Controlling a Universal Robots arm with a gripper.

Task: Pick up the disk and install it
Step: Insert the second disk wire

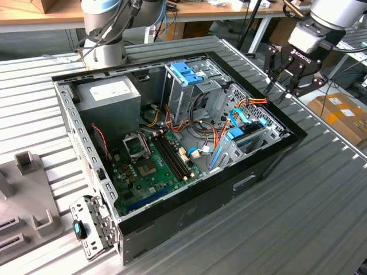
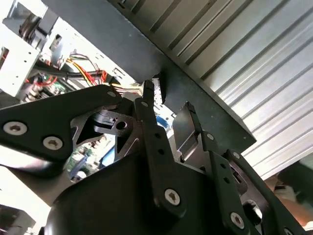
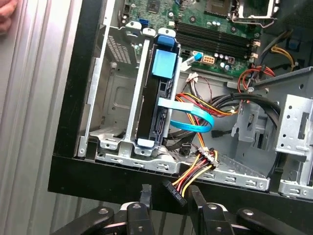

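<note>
Here the gripper (image 1: 280,90) hangs at the upper right of the exterior view, above the open computer case's (image 1: 252,177) rim, fingers parted with nothing between them. The disk (image 3: 157,105) stands on edge in its bay, left of centre in the first wrist view.

A ribbed grey metal tabletop (image 1: 321,189) of parallel aluminium slats spreads across the scene. At the far edge stands a light wooden workbench (image 1: 40,14) on pale metal legs (image 1: 265,26), running across the exterior view. At the exterior view's right, beyond the table's edge, sits a brown cardboard box (image 1: 343,114) with a white label. Even, soft light falls throughout, without hard shadows.
</note>
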